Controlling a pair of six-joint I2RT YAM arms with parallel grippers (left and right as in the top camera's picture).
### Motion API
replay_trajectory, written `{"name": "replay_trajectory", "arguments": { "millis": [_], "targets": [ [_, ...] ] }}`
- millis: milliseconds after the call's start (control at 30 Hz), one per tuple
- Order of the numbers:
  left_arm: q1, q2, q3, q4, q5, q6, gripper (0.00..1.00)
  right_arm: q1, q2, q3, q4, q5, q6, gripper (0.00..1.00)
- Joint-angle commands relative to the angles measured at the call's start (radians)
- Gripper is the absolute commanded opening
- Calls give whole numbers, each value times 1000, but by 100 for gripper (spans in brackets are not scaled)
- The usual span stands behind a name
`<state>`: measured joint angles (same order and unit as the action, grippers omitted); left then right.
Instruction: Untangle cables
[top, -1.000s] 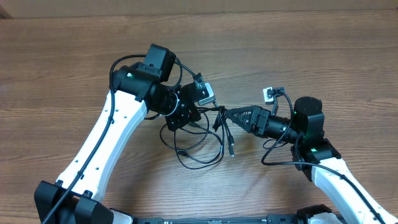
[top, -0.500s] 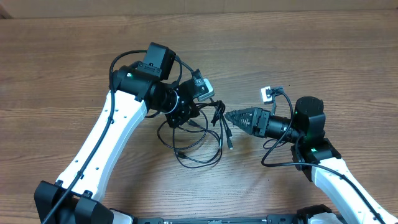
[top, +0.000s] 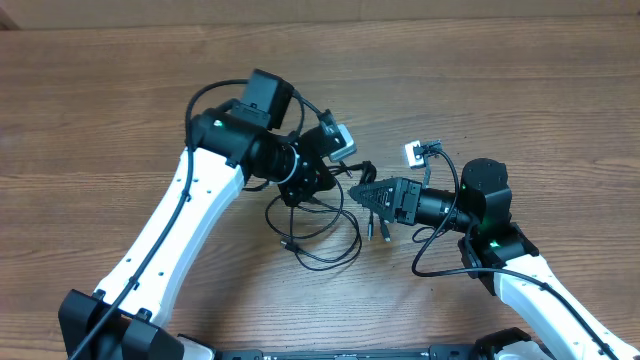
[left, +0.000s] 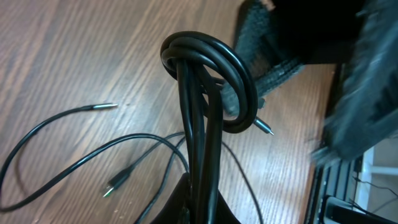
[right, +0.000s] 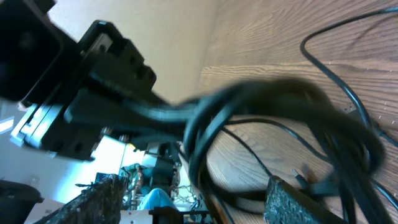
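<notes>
Wooden table (top: 520, 90) under loose black cables (top: 318, 262)

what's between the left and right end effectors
A looped bundle of thin black cables, held by the left end effector; clearest in the left wrist view.

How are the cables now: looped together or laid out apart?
Looped together: the left wrist view shows several cables bent into one tight loop, bunched in the left claw; loose ends lie on the table.

Overhead looks down, wrist views close on cables (left: 200, 143)
</notes>
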<state>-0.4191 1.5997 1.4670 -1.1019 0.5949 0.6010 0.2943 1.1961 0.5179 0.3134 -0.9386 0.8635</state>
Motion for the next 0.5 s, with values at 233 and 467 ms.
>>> {"name": "replay_trajectory", "arguments": {
  "millis": [233, 467],
  "targets": [
    [-53, 3, 15, 35, 30, -50, 4, 8, -5, 12, -5, 48, 0, 44],
    [-53, 3, 15, 37, 22, -49, 4, 8, -5, 12, -4, 48, 0, 24]
  ]
}}
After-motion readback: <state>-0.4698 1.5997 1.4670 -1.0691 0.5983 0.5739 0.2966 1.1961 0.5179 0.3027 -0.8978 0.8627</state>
